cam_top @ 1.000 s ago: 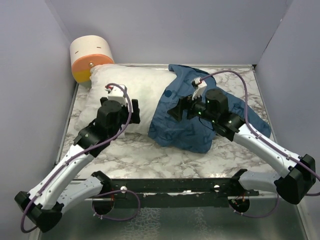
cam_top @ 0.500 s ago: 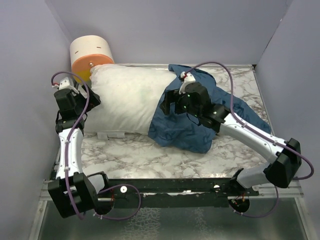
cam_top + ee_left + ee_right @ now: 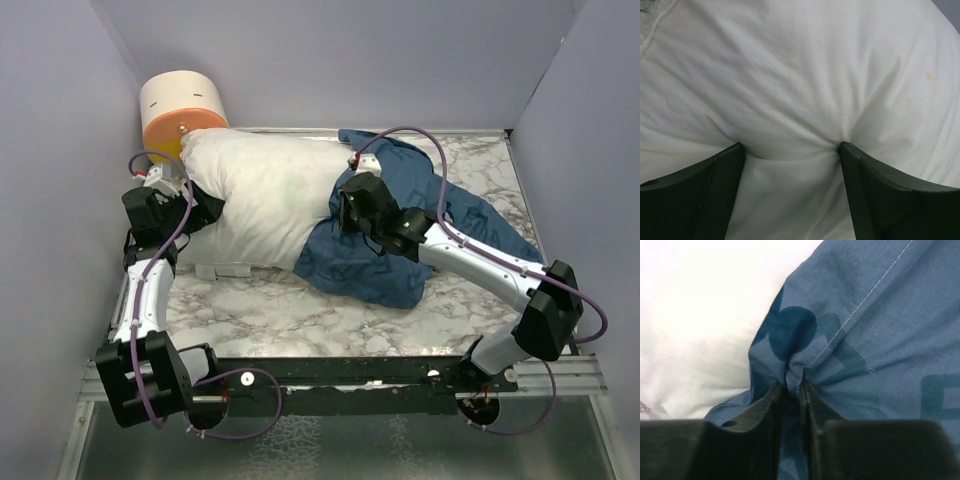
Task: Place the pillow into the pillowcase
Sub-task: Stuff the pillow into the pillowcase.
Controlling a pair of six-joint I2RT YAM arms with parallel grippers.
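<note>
Top view: you've got the pillow (image 3: pixel 262 200) lying across the back left of the marble desk (image 3: pixel 330 310). Its left end is up against an orange-and-cream cylinder (image 3: pixel 182 115) in the back-left corner. The pillowcase (image 3: pixel 410 255) is a crumpled dark blue heap just right of it, and its left edge overlaps the pillow's right end. You can't tell from here whether that end is inside the case or only under it. Your left arm (image 3: pixel 140 290) runs up along the left wall with its head pushed into the pillow's left end. Your right arm (image 3: pixel 480 265) reaches in from the right across the pillowcase, with its head at the blue edge where it meets the white.

Left wrist view: white pillow fills the frame. Your left fingers (image 3: pixel 700 195) stand wide apart, both tips dug into the pillow, with creases pulling toward each tip and a fat roll of pillow squeezed between them.

Right wrist view: your right fingers (image 3: pixel 760 410) are almost together, pinching a gathered fold of the pillowcase near its stitched seam (image 3: pixel 860 310). Blue cloth is on the right and bare pillow on the left, the two touching
</note>
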